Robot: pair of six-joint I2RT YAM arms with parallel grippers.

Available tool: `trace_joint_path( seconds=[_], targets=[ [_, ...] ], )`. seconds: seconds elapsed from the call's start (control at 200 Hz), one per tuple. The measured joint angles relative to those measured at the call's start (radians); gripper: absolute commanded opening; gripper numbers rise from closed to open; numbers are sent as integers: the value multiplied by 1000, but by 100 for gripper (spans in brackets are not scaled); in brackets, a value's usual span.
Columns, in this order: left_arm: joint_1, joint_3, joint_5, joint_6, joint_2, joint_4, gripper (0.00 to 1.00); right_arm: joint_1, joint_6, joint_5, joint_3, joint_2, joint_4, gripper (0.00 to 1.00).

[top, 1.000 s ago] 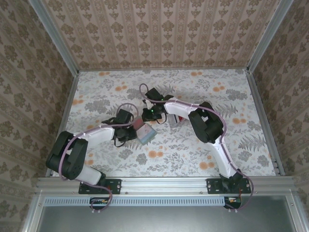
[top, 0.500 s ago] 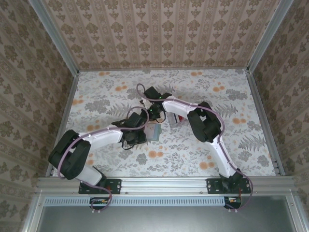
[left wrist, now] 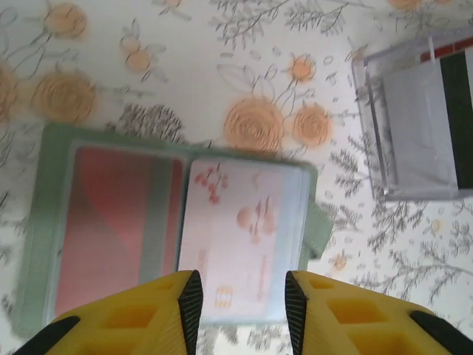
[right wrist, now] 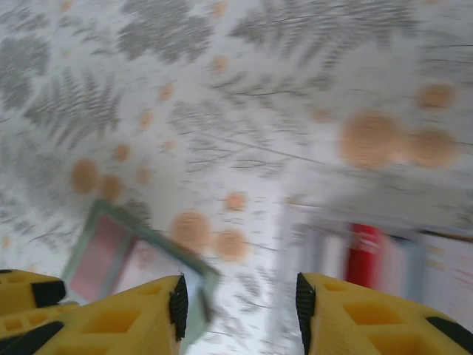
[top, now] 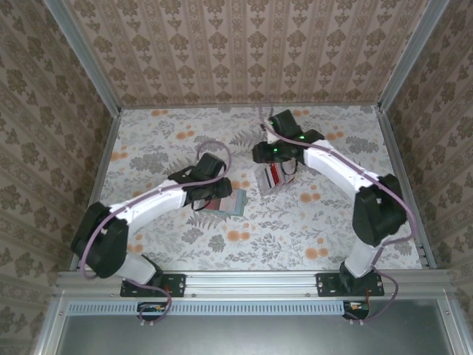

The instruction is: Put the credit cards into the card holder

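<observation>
The left fingers (left wrist: 126, 322) stand partly open and grip nothing. The card holder (left wrist: 53, 192) lies opened flat on the counter (left wrist: 185, 44), just beyond their tips. There is one holder with two cards in it: a red card (left wrist: 111, 222) in its left pocket and a white card (left wrist: 244, 222) in its right. Farther right, apart from the holder, one clear box (left wrist: 399, 126) holds further cards (left wrist: 462, 111); red and dark edges show, but the count is unclear. The right fingers (right wrist: 369, 318) are parted and empty, with holder and box beyond them in a blurred view.
</observation>
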Motion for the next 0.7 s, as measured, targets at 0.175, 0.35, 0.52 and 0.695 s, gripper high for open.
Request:
trace_joint_path(
  seconds=[0.175,0.35,0.52,0.695],
  targets=[
    [9,180,51,49,200,2,41,-106,-22,61,-107,-37,-12,50],
    [9,336,106,87,335,0,42,-137,-38,83,-142,-37,-45,51],
    [8,407,164,96,408,-1,42,-137,-52,80,-142,-24,-48,51],
    [-4,447,204,97,472,-3,43,-140,-56,79,-142,37,-50,51]
  ],
)
